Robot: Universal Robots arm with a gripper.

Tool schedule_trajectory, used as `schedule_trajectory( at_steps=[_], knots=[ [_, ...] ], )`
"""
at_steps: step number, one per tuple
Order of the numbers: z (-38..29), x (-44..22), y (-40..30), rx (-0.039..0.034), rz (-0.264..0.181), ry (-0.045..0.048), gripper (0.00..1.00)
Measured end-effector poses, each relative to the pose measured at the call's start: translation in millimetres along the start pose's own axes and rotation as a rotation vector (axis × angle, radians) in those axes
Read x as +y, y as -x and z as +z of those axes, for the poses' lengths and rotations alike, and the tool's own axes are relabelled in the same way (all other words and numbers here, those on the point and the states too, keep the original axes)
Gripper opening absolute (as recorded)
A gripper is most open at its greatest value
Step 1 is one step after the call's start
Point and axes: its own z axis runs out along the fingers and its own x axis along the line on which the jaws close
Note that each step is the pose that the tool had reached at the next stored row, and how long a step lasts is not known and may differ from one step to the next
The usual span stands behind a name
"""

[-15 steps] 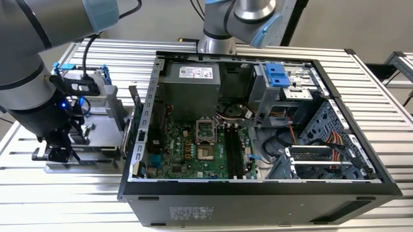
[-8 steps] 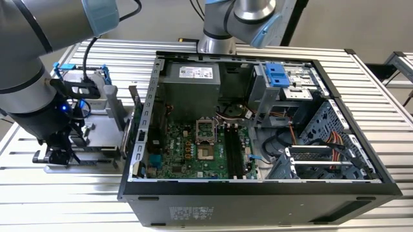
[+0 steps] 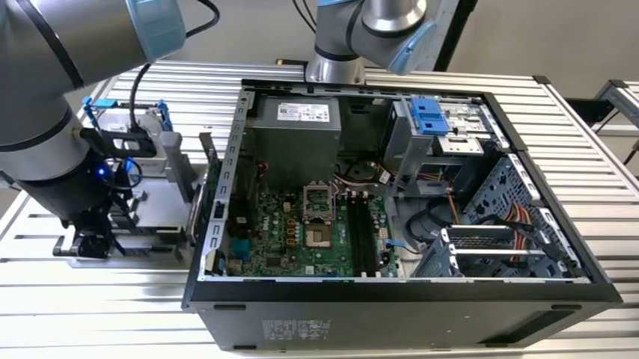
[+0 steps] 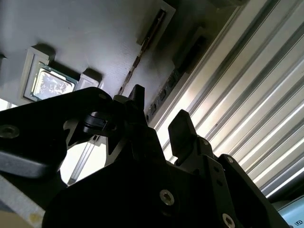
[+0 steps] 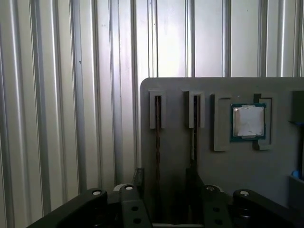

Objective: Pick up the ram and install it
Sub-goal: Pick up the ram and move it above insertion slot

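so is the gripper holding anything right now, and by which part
Nothing held: the gripper hangs with jaws open over the gray tray, where the ram stands edge-on in its slot.

No text was legible. The white label on the power supply, upper centre of the exterior view, carried print too small to read.

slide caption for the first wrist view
Open black tool poised at a slim dark ram stick standing edge-on in a grey slotted holder, square silver chip alongside.
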Motion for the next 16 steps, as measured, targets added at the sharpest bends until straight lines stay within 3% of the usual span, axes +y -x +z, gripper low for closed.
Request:
schedule_trajectory(
  at_steps=[16],
  knots=[
    [13.5,0.1,-2.8,0.0,0.0,-0.0001,1.0]
  ],
)
